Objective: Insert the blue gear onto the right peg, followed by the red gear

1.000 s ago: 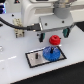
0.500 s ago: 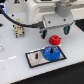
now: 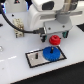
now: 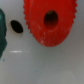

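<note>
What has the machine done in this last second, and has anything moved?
The end effector moved down and toward the exterior view's left, to just above the red gear. The blue gear stayed on the silver plate.

No text, label, brand, number or sign can be read in either view.

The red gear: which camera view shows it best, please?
The wrist view: the red gear fills much of that picture, with its teeth and centre hole plain. The exterior view shows it small, between the gripper's open fingers, above the blue gear.
</note>
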Available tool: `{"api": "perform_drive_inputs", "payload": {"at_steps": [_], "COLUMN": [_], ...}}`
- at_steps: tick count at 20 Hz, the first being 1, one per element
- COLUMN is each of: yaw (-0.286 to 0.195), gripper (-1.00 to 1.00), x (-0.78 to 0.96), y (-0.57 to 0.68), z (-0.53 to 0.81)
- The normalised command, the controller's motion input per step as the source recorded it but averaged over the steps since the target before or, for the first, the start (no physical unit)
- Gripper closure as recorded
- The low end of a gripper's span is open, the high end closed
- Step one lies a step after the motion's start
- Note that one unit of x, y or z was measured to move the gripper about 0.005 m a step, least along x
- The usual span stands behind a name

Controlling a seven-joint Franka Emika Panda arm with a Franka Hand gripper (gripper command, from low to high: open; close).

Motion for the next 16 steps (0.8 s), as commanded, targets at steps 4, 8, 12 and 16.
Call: {"api": "perform_drive_inputs", "payload": {"at_steps": [4, 8, 12, 16], "yaw": [0.0, 0.0, 0.0, 0.0], "gripper": [-1.0, 1.0, 1.0, 1.0], "x": [0.02, 0.05, 0.03, -0.1], "y": [0.0, 0.01, 0.01, 0.03], "z": [-0.26, -0.02, 0.0, -0.05]}}
